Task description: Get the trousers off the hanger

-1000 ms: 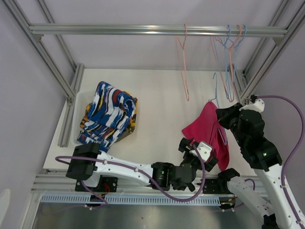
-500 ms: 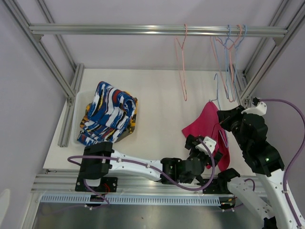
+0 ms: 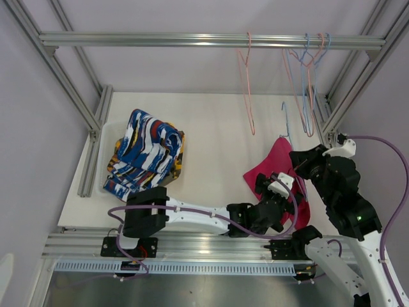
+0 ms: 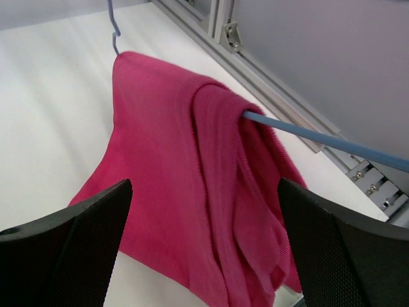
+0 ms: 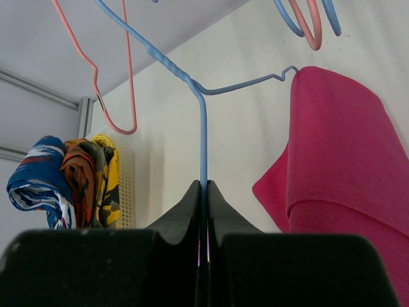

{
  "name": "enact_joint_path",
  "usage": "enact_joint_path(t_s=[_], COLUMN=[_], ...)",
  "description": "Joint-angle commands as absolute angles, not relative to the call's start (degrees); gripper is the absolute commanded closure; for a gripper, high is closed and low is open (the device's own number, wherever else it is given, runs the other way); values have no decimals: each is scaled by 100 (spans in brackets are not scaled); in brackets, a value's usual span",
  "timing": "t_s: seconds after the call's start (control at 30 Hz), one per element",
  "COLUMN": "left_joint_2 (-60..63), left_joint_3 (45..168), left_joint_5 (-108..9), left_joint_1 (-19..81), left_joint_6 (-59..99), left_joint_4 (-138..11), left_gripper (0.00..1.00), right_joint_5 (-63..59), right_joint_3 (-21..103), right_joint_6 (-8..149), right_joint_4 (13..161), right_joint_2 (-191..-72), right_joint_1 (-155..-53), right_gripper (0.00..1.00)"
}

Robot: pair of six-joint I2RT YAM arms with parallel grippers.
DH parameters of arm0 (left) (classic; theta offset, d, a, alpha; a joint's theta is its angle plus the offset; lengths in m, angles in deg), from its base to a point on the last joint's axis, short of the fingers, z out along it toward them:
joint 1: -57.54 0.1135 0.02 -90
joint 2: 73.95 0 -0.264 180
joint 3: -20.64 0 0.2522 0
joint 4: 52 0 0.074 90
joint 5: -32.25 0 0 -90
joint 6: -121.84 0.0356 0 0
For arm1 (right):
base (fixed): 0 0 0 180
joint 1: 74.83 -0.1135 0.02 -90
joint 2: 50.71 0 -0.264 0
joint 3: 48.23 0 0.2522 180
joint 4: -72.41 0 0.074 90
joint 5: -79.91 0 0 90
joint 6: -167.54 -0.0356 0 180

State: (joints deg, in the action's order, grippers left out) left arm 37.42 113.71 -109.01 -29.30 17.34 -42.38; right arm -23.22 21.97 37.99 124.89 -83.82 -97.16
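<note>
Magenta cloth is the item still outstanding: the magenta trousers remain draped over the bar of the blue hanger, low over the right side of the desk. Whether the hem touches the surface cannot be told from above. Over the last second your left hand has advanced rightward, staying at the garment's near edge. Its fingers stand wide apart, and the wrist view shows the cloth framed between them with no contact evident. Your right hand has scarcely moved and is clamped together on the hanger's wire just below the twisted neck, holding it steady. In my judgement the approach is nearly complete and the pull-off has not begun. The garment is plain, soft and ribbed, doubled over the bar with a thicker fold on one side and loose ends hanging. The patterned pile lies well apart at the left, so this looks like the last piece.
</note>
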Motion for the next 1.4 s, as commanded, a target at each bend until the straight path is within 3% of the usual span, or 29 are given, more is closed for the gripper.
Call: enact_joint_path(t_s=[0.0,0.47,0.53,0.57,0.63,0.67,0.77,0.83,0.93,1.07,1.13,1.37], left_joint_2=[3873,4268,4338,4373,4461,4479,4558,4585,4593,4559,4471,3856], left_joint_3=[11614,12000,12088,12193,12334,12378,12510,12545,12563,12581,12546,12106], left_joint_5=[-10784,-10688,-10688,-10696,-10766,-10784,-10767,-10749,-10732,-10749,-10784,-10986], left_joint_1=[-2815,-2542,-2525,-2516,-2507,-2481,-2437,-2411,-2384,-2375,-2375,-2402], left_joint_6=[1269,1390,1531,1636,1742,1812,1839,1831,1831,1953,1997,2322], left_joint_4=[-4220,-4247,-4238,-4264,-4229,-4221,-4247,-4229,-4194,-4176,-4203,-4001], left_gripper=[1,3,10,22,34,48,59,59,67,95,99,99], right_joint_5=[-2152,-1915,-1879,-1827,-1756,-1704,-1642,-1616,-1598,-1554,-1606,-1774], right_joint_3=[2283,2116,2055,2029,1976,1967,1984,1993,1976,1871,1765,1133], right_joint_6=[3816,3720,3684,3649,3553,3518,3482,3473,3465,3456,3464,3508], right_joint_4=[12027,12220,12247,12247,12247,12256,12291,12335,12378,12431,12458,12432], right_joint_2=[-8192,-7840,-7796,-7744,-7708,-7682,-7638,-7594,-7550,-7515,-7428,-7155], right_joint_1=[-9751,-9759,-9759,-9751,-9759,-9759,-9751,-9751,-9759,-9751,-9751,-9751], right_gripper=[100,100,100,100,100,100,100,100,100,100,100,100])
